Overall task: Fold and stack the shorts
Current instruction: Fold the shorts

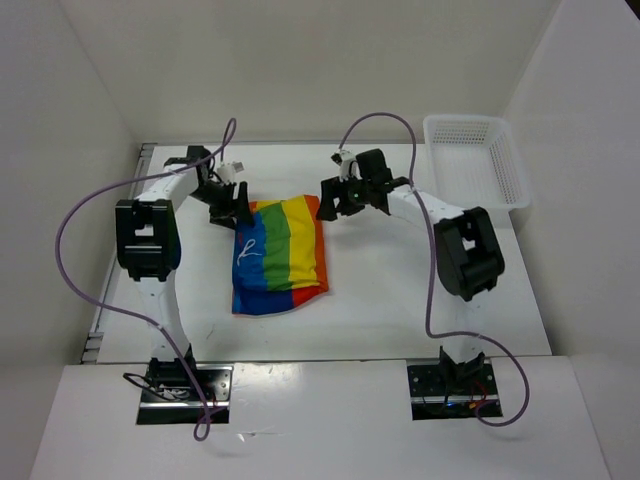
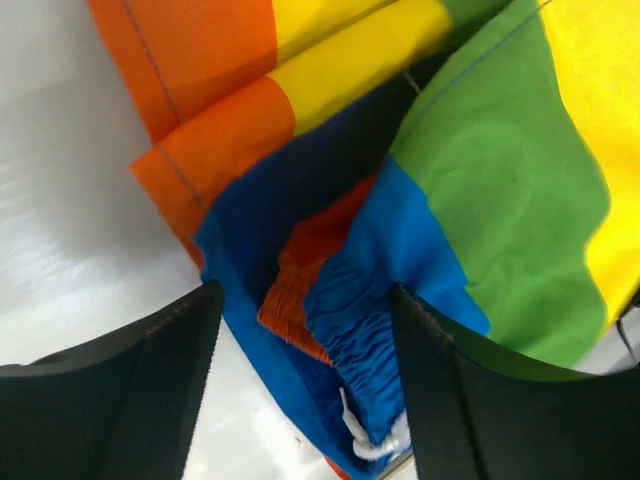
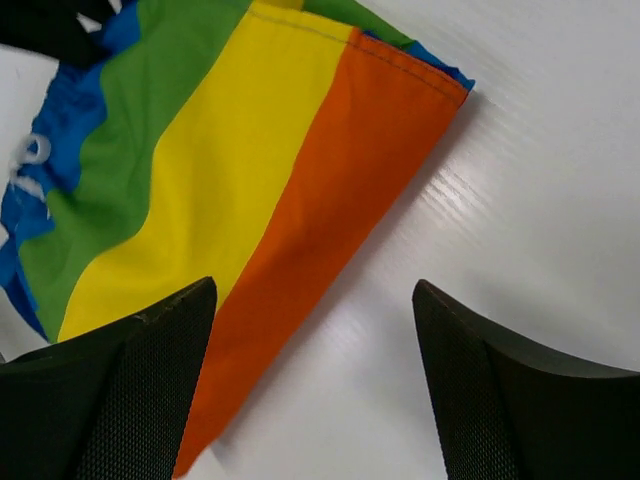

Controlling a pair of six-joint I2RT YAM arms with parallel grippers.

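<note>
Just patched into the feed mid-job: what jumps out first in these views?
The rainbow-striped shorts stand out, lying folded on the table with the white drawstring showing. Both arms hang over their far edge with fingers apart: left gripper at the left corner, right gripper at the right. A white mesh basket sits at the far right.

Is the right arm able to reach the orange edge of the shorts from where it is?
Probably yes: the right gripper hangs open right at the orange edge of the shorts, with nothing in between.
</note>
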